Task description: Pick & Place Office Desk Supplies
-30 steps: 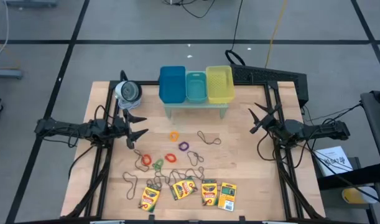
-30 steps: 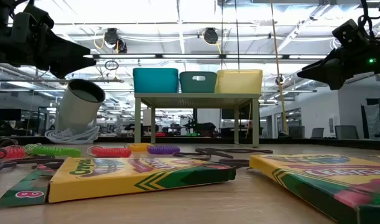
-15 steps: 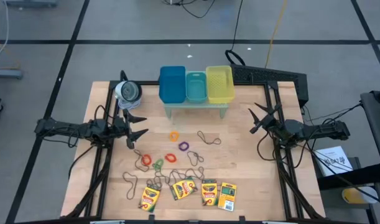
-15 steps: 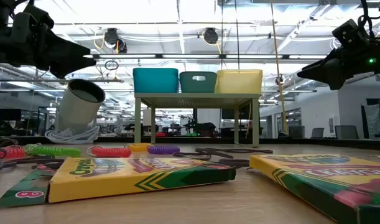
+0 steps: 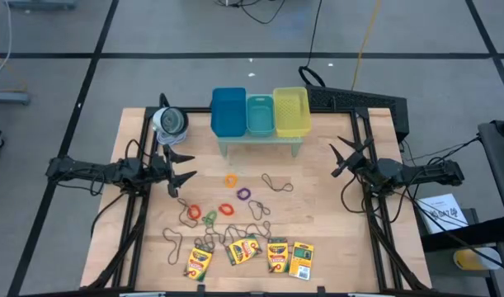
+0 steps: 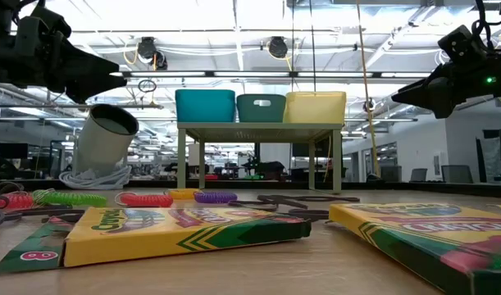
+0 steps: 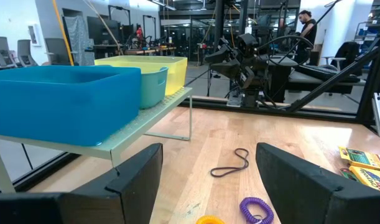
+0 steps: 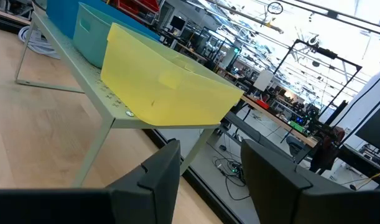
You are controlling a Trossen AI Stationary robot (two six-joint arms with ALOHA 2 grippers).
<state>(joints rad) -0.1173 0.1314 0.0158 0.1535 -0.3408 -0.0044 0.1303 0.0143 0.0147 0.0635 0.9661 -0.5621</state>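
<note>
from above, the left gripper [image 5: 184, 166] hangs over the left side of the wooden bench [image 5: 317, 198], fingers spread wide and empty, and the right gripper [image 5: 341, 157] hangs over the right side, fingers parted and empty too. only this view shows the whole layout: four crayon boxes [image 5: 250, 256] in a row along the near edge, coloured ring bands [image 5: 228, 196] scattered mid-bench, thin wiry loops [image 5: 276, 183] among them, all well apart from both grippers. the low view shows that the blue, teal and yellow bins [image 6: 260, 106] stand on a small pale green rack [image 6: 261, 128] raised on legs, and that the silvery roll [image 6: 105, 139] leans tilted. the left wrist view shows a dark loop [image 7: 232, 164] and a purple band [image 7: 257, 209] just ahead of its fingers, the right arm beyond, and a person [image 7: 306, 30] far back in a workshop with desks and bright ceiling lights.
</note>
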